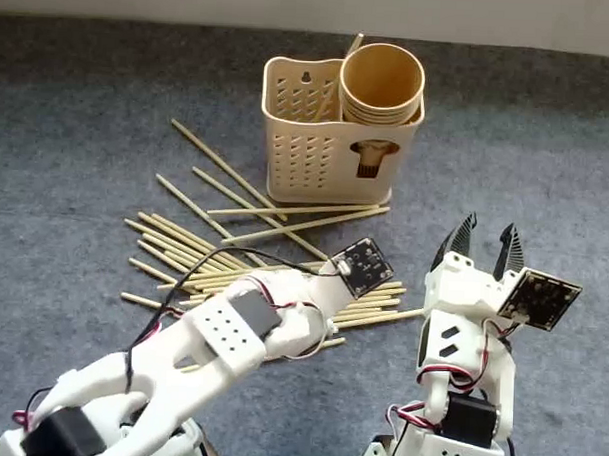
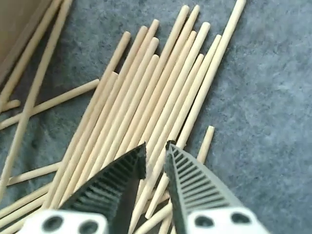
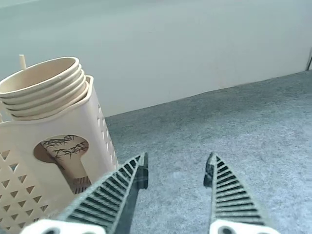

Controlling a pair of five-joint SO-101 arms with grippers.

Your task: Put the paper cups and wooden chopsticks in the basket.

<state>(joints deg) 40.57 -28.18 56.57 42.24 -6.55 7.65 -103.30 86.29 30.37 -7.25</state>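
Cannot see the near ends of the pale wooden chopsticks (image 1: 184,246) strewn mid-table, covered from seven o'clock by the white left arm (image 1: 231,331) and its black camera board (image 1: 361,262). Cannot see most of the stacked tan paper cups (image 1: 382,81) sunk in the beige perforated plastic basket (image 1: 307,153) at twelve o'clock, nor the length of the thin stick (image 1: 356,42) poking up behind them. Lose part of the basket and many chopsticks' ends past the wrist views' edges.
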